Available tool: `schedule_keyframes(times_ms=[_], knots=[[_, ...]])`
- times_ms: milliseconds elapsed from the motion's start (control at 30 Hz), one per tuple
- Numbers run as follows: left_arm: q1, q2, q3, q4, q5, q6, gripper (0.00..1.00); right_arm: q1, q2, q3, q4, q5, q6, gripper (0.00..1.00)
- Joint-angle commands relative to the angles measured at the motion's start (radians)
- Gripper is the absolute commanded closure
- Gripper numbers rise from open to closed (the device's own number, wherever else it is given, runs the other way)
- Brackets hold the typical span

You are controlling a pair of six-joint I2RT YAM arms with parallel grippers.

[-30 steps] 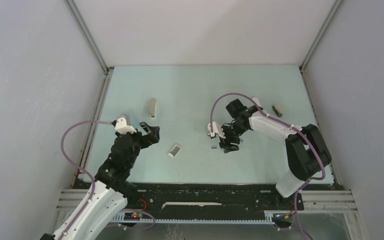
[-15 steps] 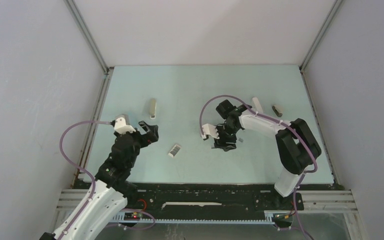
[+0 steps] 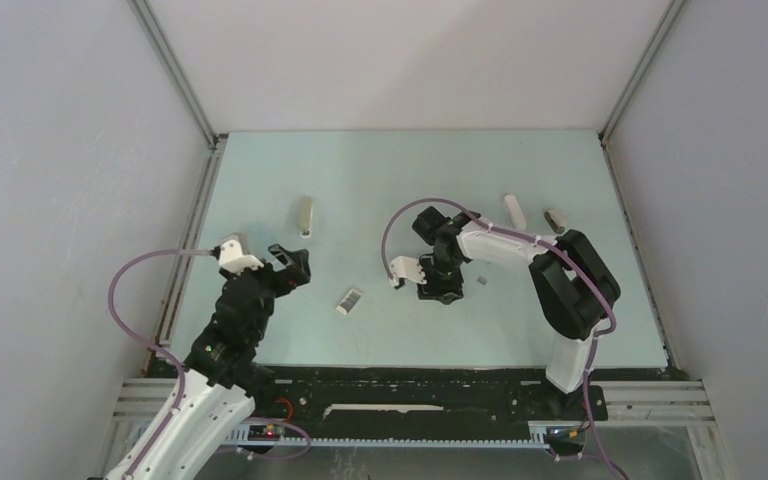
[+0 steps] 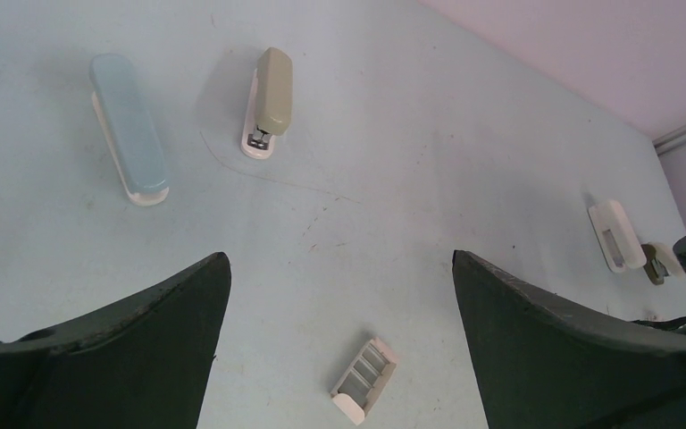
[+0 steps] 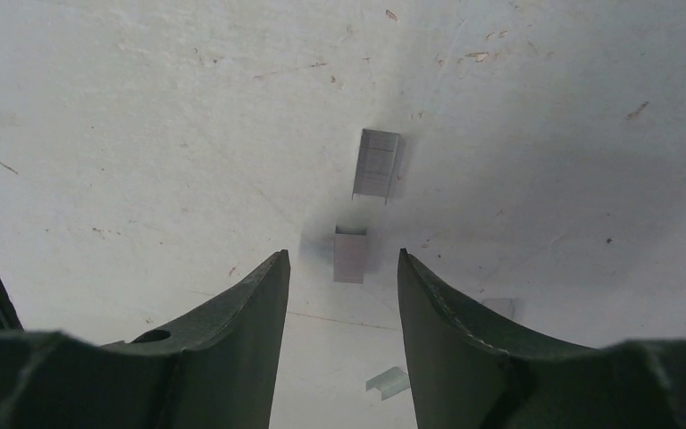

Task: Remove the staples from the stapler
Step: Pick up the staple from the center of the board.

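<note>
Now my right hand [image 5: 342, 268], half spread and pinching nothing, hovers over the staples [image 5: 377, 164], short grey strips loose on the bench [image 5: 143, 134]. The stapler [image 3: 513, 210], white and oblong, lies well apart, far right. My left hand [image 4: 338, 257], spread wide, overlooks a box [image 4: 363, 391] holding grey rows.

Top ext. cam: fixed high behind arm bases [image 3: 568, 372], aimed down; whole table [image 3: 380, 170] taken in, far off. L wrist cam: low, oblique, aimed across table past left gripper [image 4: 339, 257]; printed box [image 4: 363, 391] shared w/ top view. R wrist cam: v. close, aimed steeply down; staples [image 5: 377, 164] framed by right gripper [image 5: 341, 254].
</note>
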Motion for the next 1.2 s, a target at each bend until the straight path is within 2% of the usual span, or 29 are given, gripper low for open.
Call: schedule_keyframes(times_ms=[0, 667, 833, 967, 1167], knots=[[0.003, -0.017, -0.029, -0.008, -0.036, 0.003, 0.0, 0.018, 0.027, 0.033, -0.015, 0.035, 0.04, 0.45], [0.004, -0.036, -0.031, -0.018, -0.044, 0.002, 0.0, 0.04, 0.082, 0.044, 0.022, 0.068, 0.091, 0.58], [0.004, -0.035, -0.029, -0.018, -0.044, 0.002, 0.0, 0.04, 0.091, 0.043, 0.007, 0.07, 0.097, 0.68], [0.004, -0.033, -0.028, -0.018, -0.044, 0.003, 0.0, 0.036, 0.089, 0.044, 0.003, 0.071, 0.113, 0.82], [0.004, -0.03, -0.023, -0.018, -0.043, 0.002, 0.0, 0.014, 0.065, 0.043, 0.009, 0.066, 0.151, 0.93]])
